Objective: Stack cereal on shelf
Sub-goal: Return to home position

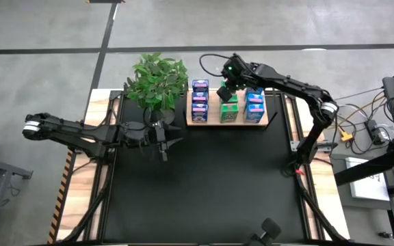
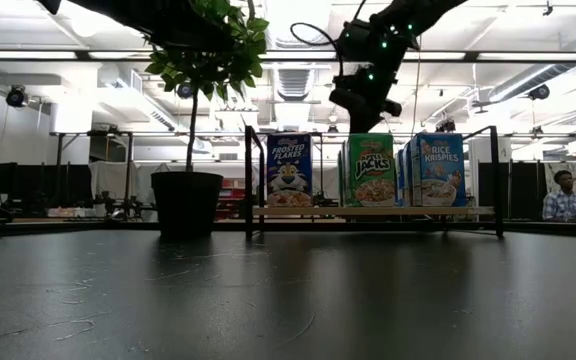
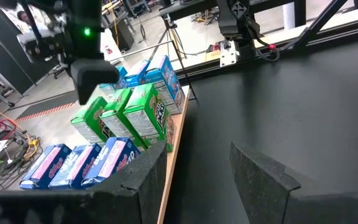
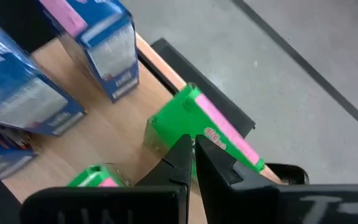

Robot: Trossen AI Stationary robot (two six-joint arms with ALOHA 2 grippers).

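Observation:
The wooden shelf lies at the table's far edge and carries three rows of cereal boxes: dark blue, green and light blue. The farthest green box stands askew at the shelf's far edge. My right gripper is shut, and its tips are at that box's top. My left gripper hangs open over the black mat, beside the plant pot, with nothing between its fingers. My right gripper has its shut fingertips at the top edge of the farthest green box, beside the pink strip. The fingers slant down from above. Whether they touch the box I cannot tell. The box stands on the shelf.
A leafy potted plant stands left of the shelf, its black pot on the mat. A black frame runs along the table's sides. The wide black mat spreads nearer than the shelf. A person sits in the room beyond.

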